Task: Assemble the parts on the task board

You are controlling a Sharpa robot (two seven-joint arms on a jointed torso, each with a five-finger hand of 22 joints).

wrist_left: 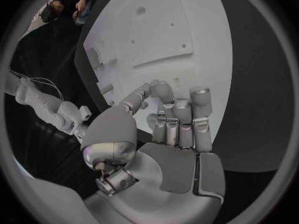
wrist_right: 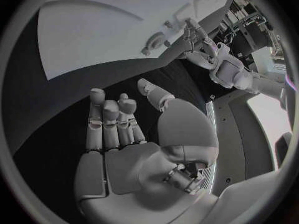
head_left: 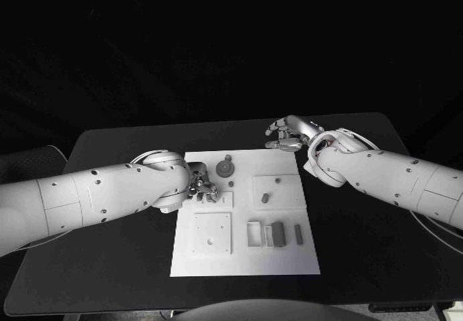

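Note:
The white task board [head_left: 241, 257] lies in the middle of the black table. On it are grey parts: a round gear-like piece [head_left: 225, 167], a small peg [head_left: 265, 196] on a square plate, a flat square plate [head_left: 212, 234], and several blocks [head_left: 278, 234] at the near right. My left hand [head_left: 203, 188] hovers at the board's left edge, beside a small inset. Its fingers [wrist_left: 177, 117] are lightly curled with nothing seen between them. My right hand [head_left: 286, 135] hangs over the bare table just beyond the board's far edge. Its palm [wrist_right: 124, 154] is empty and the thumb stands apart.
The black table [head_left: 366, 221] reaches well past the board on both sides. My left forearm [head_left: 106, 194] crosses the table's left part and my right forearm [head_left: 386, 174] crosses its right part. The right wrist view shows the board's surface [wrist_right: 93, 30] ahead of the fingers.

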